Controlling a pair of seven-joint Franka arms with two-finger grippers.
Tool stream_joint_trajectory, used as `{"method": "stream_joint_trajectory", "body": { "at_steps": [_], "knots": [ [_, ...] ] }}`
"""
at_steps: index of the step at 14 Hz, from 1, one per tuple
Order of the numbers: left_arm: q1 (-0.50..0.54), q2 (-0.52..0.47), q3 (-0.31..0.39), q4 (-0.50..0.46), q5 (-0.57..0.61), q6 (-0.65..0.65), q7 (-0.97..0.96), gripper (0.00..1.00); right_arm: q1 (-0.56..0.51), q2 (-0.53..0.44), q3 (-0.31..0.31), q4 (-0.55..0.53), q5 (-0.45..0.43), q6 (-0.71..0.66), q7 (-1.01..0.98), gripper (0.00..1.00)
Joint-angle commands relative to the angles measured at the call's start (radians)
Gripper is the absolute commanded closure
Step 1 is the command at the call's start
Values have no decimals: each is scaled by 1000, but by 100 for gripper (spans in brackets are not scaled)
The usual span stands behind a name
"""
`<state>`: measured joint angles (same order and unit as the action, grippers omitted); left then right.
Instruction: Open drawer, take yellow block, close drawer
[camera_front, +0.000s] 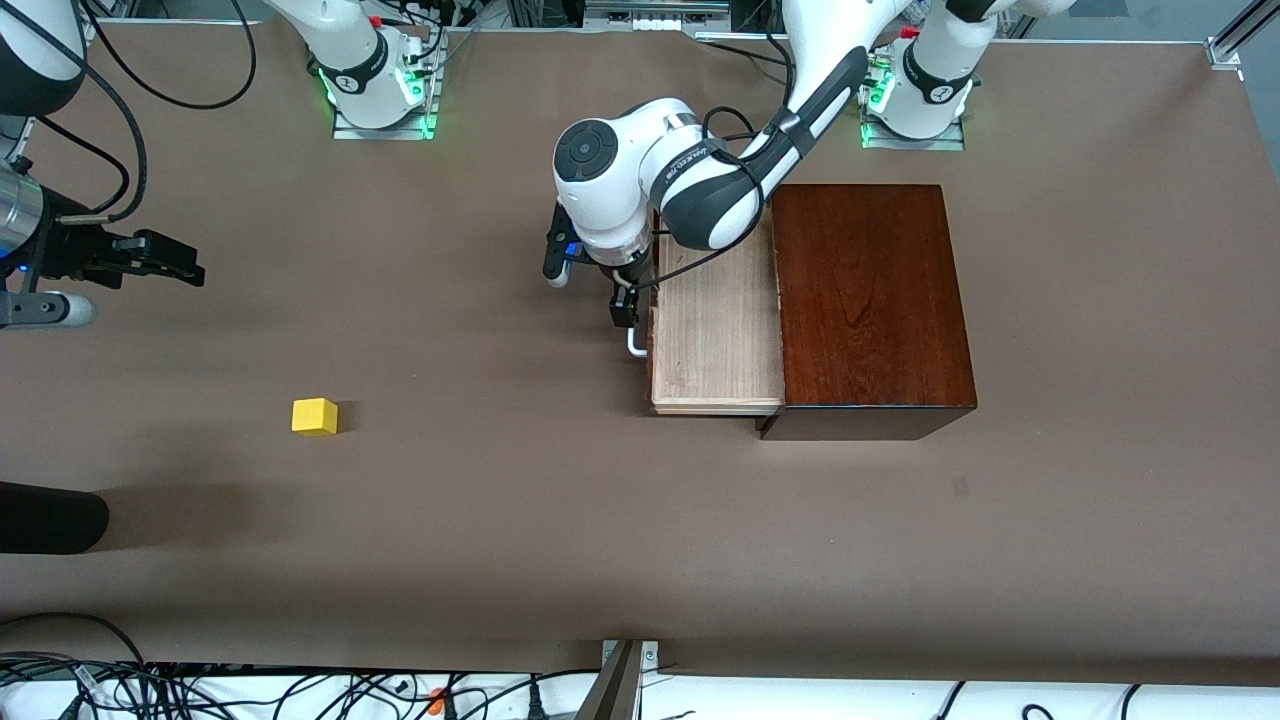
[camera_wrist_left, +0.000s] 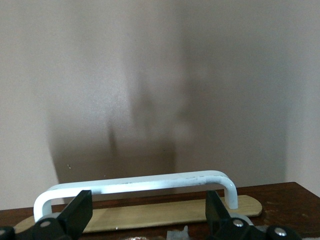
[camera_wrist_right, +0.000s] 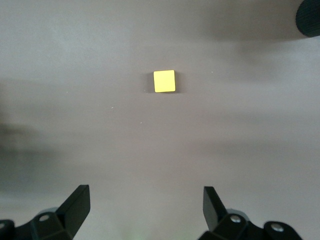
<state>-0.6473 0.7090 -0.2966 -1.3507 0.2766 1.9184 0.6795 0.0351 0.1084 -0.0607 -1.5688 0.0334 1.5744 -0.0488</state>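
Note:
The drawer stands pulled out of the dark-brown wooden box toward the right arm's end of the table, its pale tray showing no contents. My left gripper is open at the drawer's front, its fingers spread along the white bar handle without clamping it; the handle's end shows in the front view. The yellow block lies on the bare table, nearer the front camera and toward the right arm's end. My right gripper is open and empty, up over the table; its wrist view shows the block well ahead of its fingers.
The brown table spreads wide around the block. A dark rounded object pokes in at the table's edge at the right arm's end, nearer the camera than the block. Cables run along the near edge.

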Motion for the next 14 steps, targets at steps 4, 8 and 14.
{"method": "stream_joint_trajectory", "body": {
  "at_steps": [4,8,14],
  "knots": [
    [3,3,28,28,30,-103,-1,0,-87,-121,55,-67,-7,-40,-11,0],
    [3,-17,59,30,30,-173,-5,0,-87,-105,55,-42,-12,-73,-11,0],
    [40,-52,77,19,30,-286,-3,0,-86,-101,55,-37,-29,-67,-5,0]
  ]
}}
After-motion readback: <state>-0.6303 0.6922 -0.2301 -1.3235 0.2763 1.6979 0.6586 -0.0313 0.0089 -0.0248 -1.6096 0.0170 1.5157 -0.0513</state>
